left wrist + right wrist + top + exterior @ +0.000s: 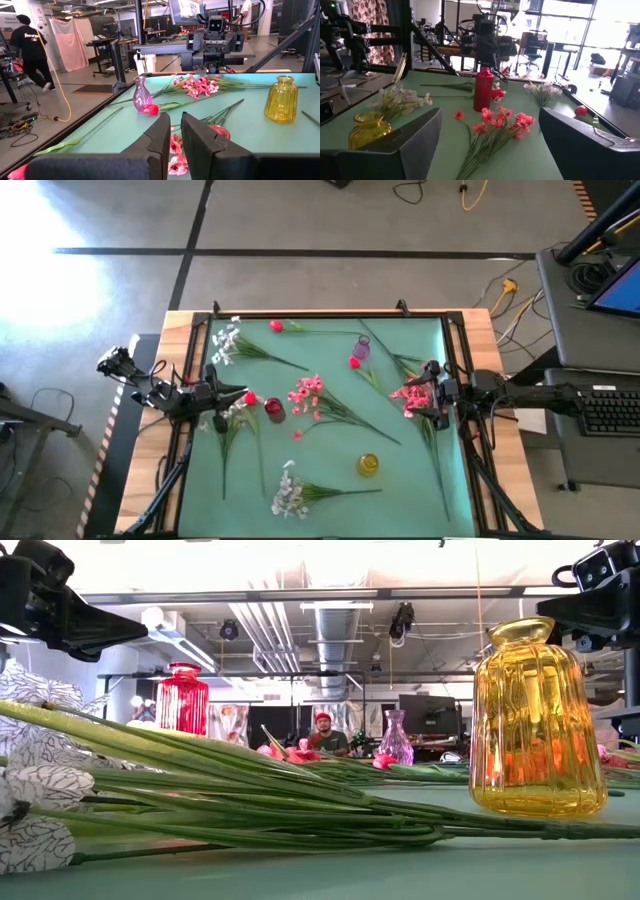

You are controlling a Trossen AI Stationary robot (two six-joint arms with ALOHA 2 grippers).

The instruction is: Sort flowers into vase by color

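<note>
Flowers lie flat on the green mat (330, 510): white sprays (225, 340) (289, 492), pink sprays (308, 395) (412, 395), and red buds (276, 326) (354, 362). Three vases stand upright on the mat: red (273, 409), purple (361, 350) and yellow (368, 465). My left gripper (176, 135) hovers level over the mat's left edge, shut and holding nothing, beside a white spray (237, 415). At the right edge, above a pink spray, my right gripper (490, 145) hovers level, open and holding nothing.
A black frame (330, 313) borders the mat. A desk with a keyboard (608, 408) stands to the right of the table. In the wrist and low views, people show in the room beyond the table (30, 50) (323, 733).
</note>
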